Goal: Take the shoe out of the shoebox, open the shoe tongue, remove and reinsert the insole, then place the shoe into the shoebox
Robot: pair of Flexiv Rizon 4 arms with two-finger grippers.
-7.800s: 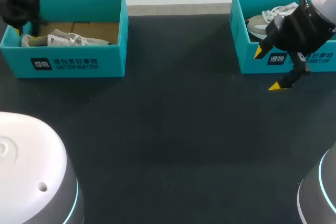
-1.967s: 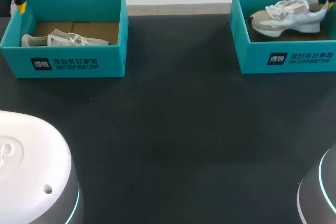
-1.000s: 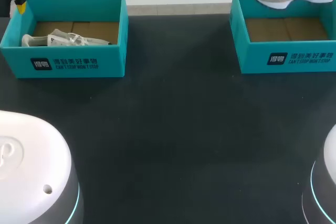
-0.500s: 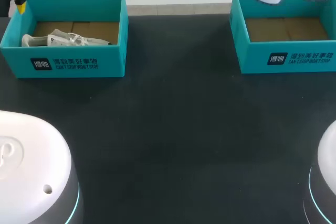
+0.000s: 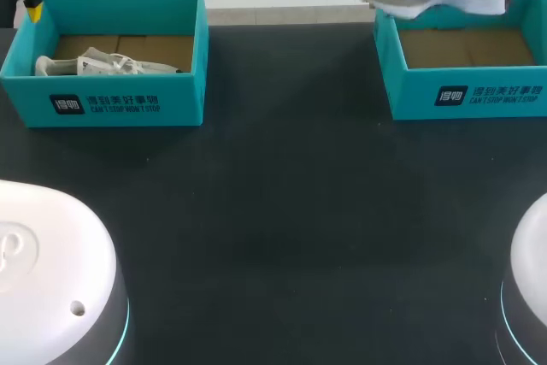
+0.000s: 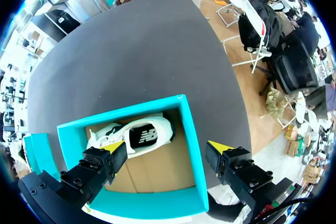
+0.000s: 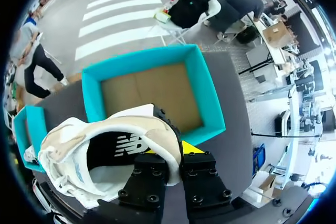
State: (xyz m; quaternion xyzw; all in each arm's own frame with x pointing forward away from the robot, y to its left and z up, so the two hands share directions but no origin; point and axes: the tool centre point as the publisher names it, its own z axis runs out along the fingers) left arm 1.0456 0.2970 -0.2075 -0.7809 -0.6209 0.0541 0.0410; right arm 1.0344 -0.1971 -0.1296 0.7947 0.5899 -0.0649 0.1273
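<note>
The right gripper [image 7: 176, 153] is clamped on the shoe [image 7: 100, 153] at its heel collar, one finger inside the opening and the other outside against the heel. The white and beige shoe hangs in the air with its toe toward the table's middle. In the head view it hovers over the far left corner of the right shoebox [image 5: 466, 96], a teal box showing only its bare cardboard floor. The left gripper [image 6: 167, 148] hangs above the left shoebox [image 6: 157, 203] with its fingers spread wide, touching nothing. A second shoe [image 6: 137, 137] stands upright inside that box, near one wall. Both boxes stand well apart on the dark table [image 5: 282, 211].
</note>
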